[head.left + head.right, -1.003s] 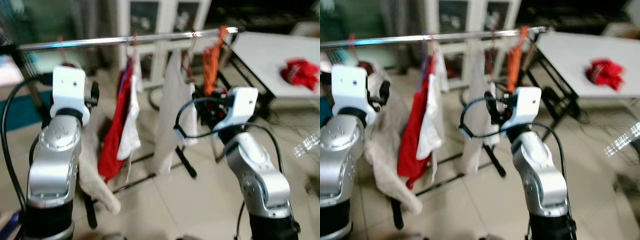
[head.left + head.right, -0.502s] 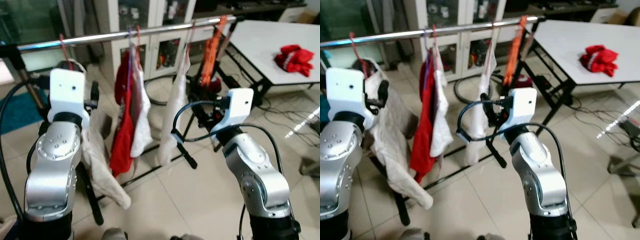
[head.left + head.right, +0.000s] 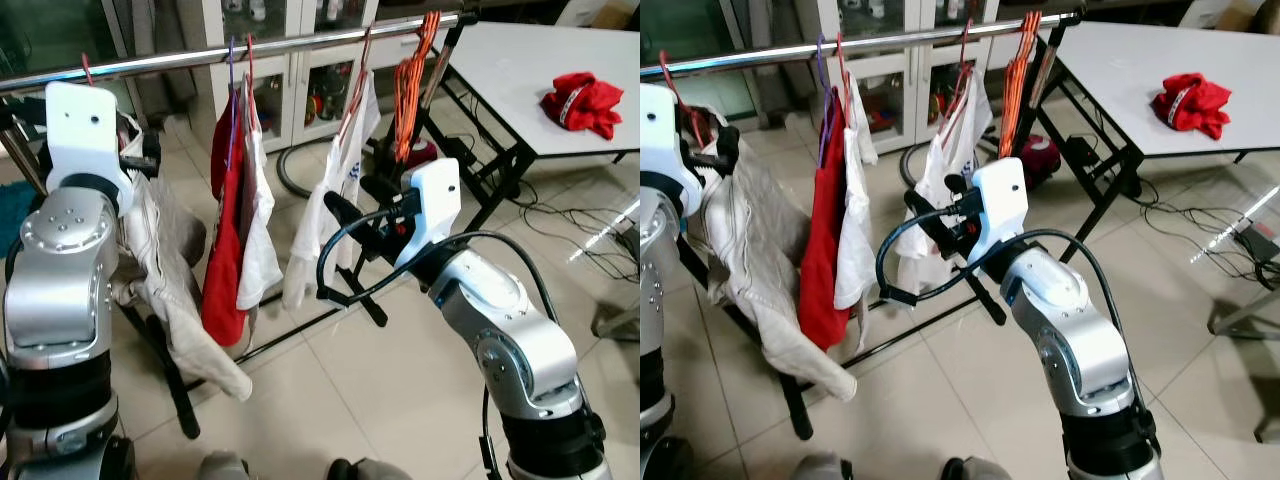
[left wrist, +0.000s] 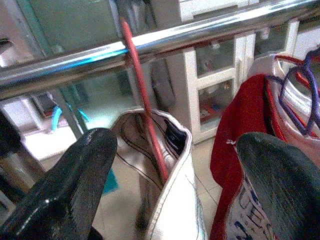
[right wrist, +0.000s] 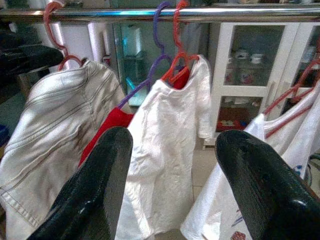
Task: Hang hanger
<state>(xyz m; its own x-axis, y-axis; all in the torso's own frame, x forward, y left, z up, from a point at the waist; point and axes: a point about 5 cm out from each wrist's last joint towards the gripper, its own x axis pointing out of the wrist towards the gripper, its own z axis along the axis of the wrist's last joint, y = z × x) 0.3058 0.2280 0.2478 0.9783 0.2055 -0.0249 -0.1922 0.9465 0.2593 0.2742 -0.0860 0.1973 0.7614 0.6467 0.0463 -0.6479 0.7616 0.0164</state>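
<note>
A silver clothes rail (image 3: pixel 290 42) crosses the top of the eye views. At its left end a red hanger (image 4: pixel 142 100) carries a cream jacket (image 3: pixel 165 270). My left gripper (image 4: pixel 175 150) is open just in front of that hanger, holding nothing. Further along hang a red garment (image 3: pixel 225 250) and a white T-shirt (image 3: pixel 262 240) on purple and red hangers. A second white T-shirt (image 3: pixel 335 190) follows, then bare orange hangers (image 3: pixel 412 75) at the right end. My right gripper (image 3: pixel 935 198) is open and empty, level with the second T-shirt's middle.
A white table (image 3: pixel 510 60) with a red cloth (image 3: pixel 580 100) stands at the right, its black legs near the rack's end. White glass-door cabinets (image 3: pixel 305 85) stand behind the rail. The rack's black feet (image 3: pixel 365 300) and some cables (image 3: pixel 570 215) lie on the tiled floor.
The camera has moved, so the whole view has shifted and sharpened. My right arm has swung left, bringing its gripper closer to the second white T-shirt. The left arm shows higher, nearer the rail.
</note>
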